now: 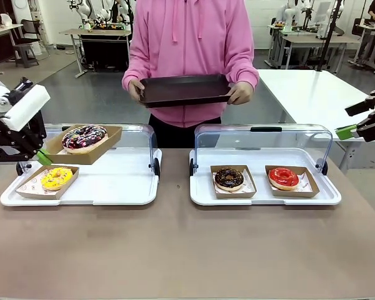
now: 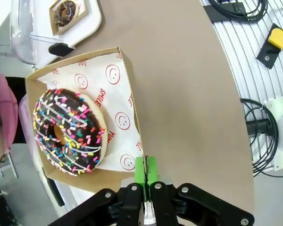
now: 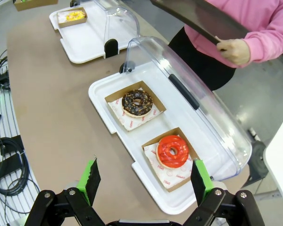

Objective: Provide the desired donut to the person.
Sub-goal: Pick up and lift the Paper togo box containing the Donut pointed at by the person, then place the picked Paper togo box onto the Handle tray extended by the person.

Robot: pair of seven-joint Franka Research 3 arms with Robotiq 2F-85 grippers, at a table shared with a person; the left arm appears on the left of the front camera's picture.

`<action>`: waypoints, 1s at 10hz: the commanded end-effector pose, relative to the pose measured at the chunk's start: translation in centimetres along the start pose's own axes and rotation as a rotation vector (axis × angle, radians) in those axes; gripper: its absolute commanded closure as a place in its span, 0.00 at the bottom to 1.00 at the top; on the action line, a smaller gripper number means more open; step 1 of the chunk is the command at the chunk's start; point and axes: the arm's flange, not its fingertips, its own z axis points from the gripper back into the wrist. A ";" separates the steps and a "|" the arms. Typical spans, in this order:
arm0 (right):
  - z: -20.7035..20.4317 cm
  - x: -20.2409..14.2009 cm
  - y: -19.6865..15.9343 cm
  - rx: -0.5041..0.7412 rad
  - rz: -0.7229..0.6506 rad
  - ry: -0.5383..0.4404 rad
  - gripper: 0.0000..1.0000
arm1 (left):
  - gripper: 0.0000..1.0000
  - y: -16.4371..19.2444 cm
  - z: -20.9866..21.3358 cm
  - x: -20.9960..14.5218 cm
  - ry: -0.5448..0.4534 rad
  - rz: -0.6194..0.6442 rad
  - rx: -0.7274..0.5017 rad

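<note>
One chocolate-iced sprinkled ring donut (image 1: 84, 137) sat in a brown cardboard tray (image 1: 87, 159), hanging above the white plastic display tray (image 1: 112, 187). Left gripper (image 2: 145, 170) fingers (image 2: 139, 172) clamped the cardboard rim, probably to carry it to the dark rectangular tray (image 1: 184, 89) held out by the person (image 1: 187, 37). Right gripper (image 3: 145, 178) fingers (image 3: 90, 179) were spread, empty.

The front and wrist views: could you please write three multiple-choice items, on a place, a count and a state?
1. Where is the sprinkled donut? A) in a carton held by the left gripper B) on the bare table C) on the floor
2. How many donuts lie in the right-hand white tray? A) one B) two C) three
3. How is the right gripper? A) open, empty B) shut on a carton C) shut on nothing
Answers: 1 A, green pads pinch its carton; 2 B, a chocolate donut and a red donut; 3 A, jaws wide apart, nothing between.
</note>
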 end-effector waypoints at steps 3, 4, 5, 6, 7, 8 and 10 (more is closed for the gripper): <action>-0.2 0.0 -0.1 0.010 0.008 -0.004 0.00 | 1.00 0.2 -0.2 0.3 0.019 0.010 0.007; -0.2 0.0 -0.1 0.010 0.008 -0.004 0.00 | 1.00 0.2 -0.2 0.3 0.019 0.010 0.007; -0.2 0.0 -0.1 0.010 0.008 -0.004 0.00 | 1.00 0.2 -0.2 0.3 0.019 0.010 0.007; -0.2 0.0 -0.1 0.010 0.008 -0.004 0.00 | 1.00 0.2 -0.2 0.3 0.019 0.010 0.007; -0.2 0.0 -0.1 0.010 0.008 -0.004 0.00 | 1.00 0.2 -0.2 0.3 0.019 0.010 0.007; -0.2 0.0 -0.1 0.010 0.008 -0.004 0.00 | 1.00 0.2 -0.2 0.3 0.019 0.010 0.007; -0.2 0.0 -0.1 0.010 0.008 -0.004 0.00 | 1.00 0.2 -0.2 0.3 0.019 0.010 0.007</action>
